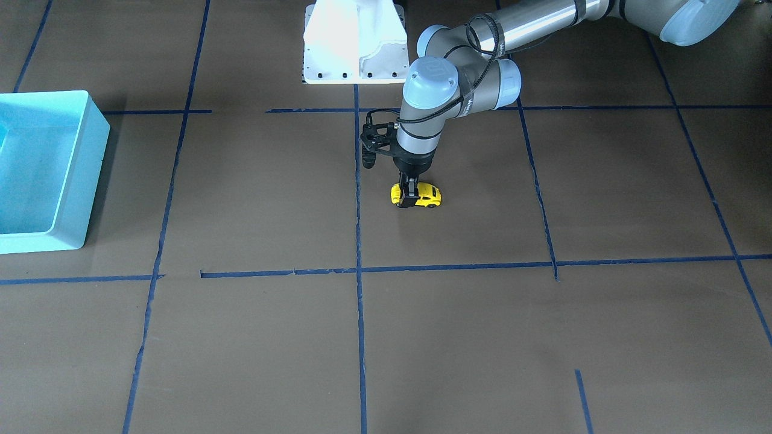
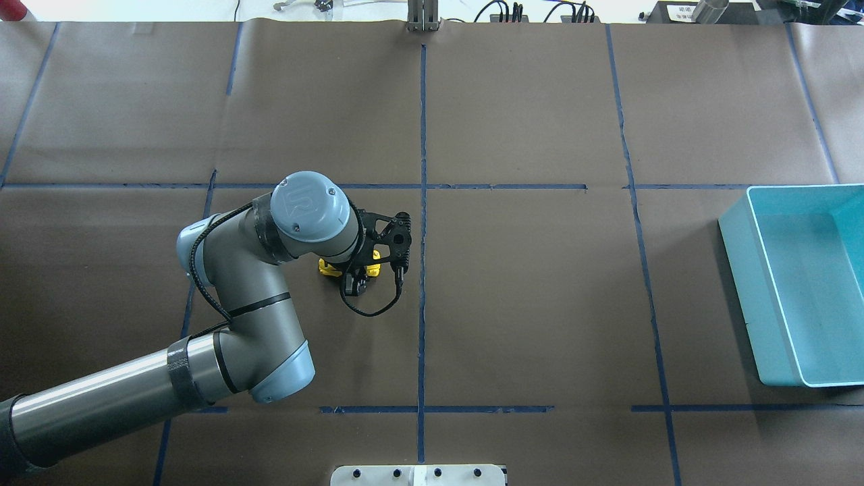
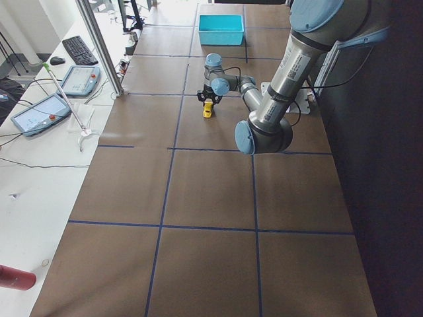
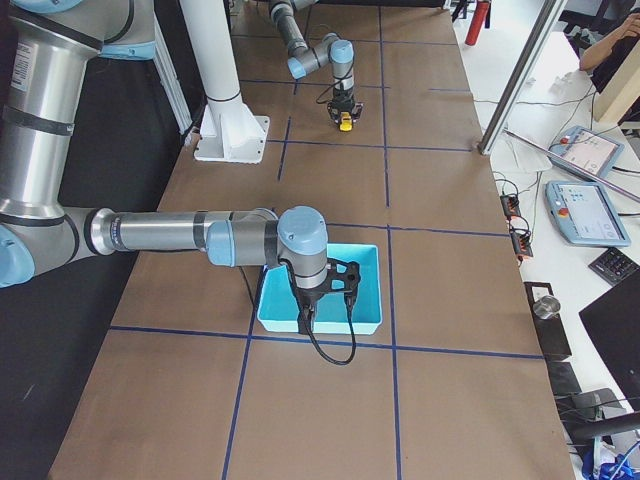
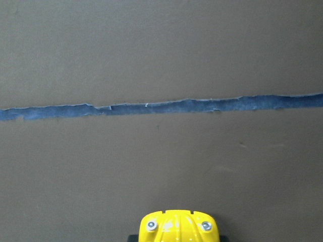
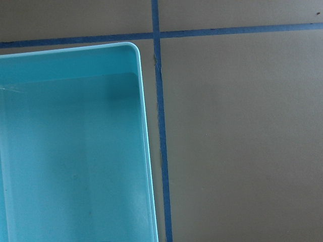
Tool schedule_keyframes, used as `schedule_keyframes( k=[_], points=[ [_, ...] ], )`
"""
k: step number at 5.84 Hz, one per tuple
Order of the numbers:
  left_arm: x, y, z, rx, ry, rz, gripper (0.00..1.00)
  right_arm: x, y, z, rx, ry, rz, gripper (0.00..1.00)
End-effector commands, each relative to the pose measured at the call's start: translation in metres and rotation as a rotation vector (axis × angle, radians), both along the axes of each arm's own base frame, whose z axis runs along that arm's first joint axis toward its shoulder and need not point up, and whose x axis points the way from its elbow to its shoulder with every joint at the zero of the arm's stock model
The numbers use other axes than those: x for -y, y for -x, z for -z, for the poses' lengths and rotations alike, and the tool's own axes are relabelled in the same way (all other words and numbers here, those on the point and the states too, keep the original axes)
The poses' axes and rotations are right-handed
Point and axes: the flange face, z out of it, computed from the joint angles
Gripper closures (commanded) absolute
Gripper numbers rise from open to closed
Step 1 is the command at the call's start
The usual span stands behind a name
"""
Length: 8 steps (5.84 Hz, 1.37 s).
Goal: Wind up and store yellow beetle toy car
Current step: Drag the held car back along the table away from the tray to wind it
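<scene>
The yellow beetle toy car (image 1: 427,194) stands on its wheels on the brown table near the centre line. My left gripper (image 1: 408,198) comes straight down on it, its black fingers closed across the car's body. The car also shows in the overhead view (image 2: 328,268), partly hidden under the wrist, and at the bottom edge of the left wrist view (image 5: 177,227). The turquoise bin (image 2: 737,270) sits at the table's right side and looks empty. My right gripper (image 4: 305,322) hangs over the bin's (image 4: 372,322) near corner; it is open.
Blue tape lines (image 1: 358,241) divide the brown table into squares. The white robot base (image 1: 356,42) stands at the table's edge behind the car. The right wrist view shows the bin's rim (image 6: 141,101) and a tape crossing.
</scene>
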Motion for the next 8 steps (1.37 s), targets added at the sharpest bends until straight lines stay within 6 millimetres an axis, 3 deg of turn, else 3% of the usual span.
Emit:
schedule_keyframes(
  k=[1, 3, 7, 8],
  points=[
    [0.001, 0.014, -0.012, -0.013, -0.005, 0.009, 1.0, 0.001, 0.0, 0.001, 0.0, -0.002, 0.001, 0.0],
    [0.002, 0.027, -0.024, -0.024, -0.007, 0.013, 1.0, 0.001, 0.0, 0.001, 0.0, -0.002, 0.001, 0.0],
    [0.0, 0.027, -0.028, -0.025, -0.002, 0.006, 1.0, 0.001, 0.0, 0.001, 0.0, -0.002, 0.0, 0.0],
    [-0.003, 0.025, -0.028, -0.034, 0.02, -0.017, 0.65, 0.001, 0.0, 0.001, 0.0, -0.002, 0.001, 0.0]
  ],
)
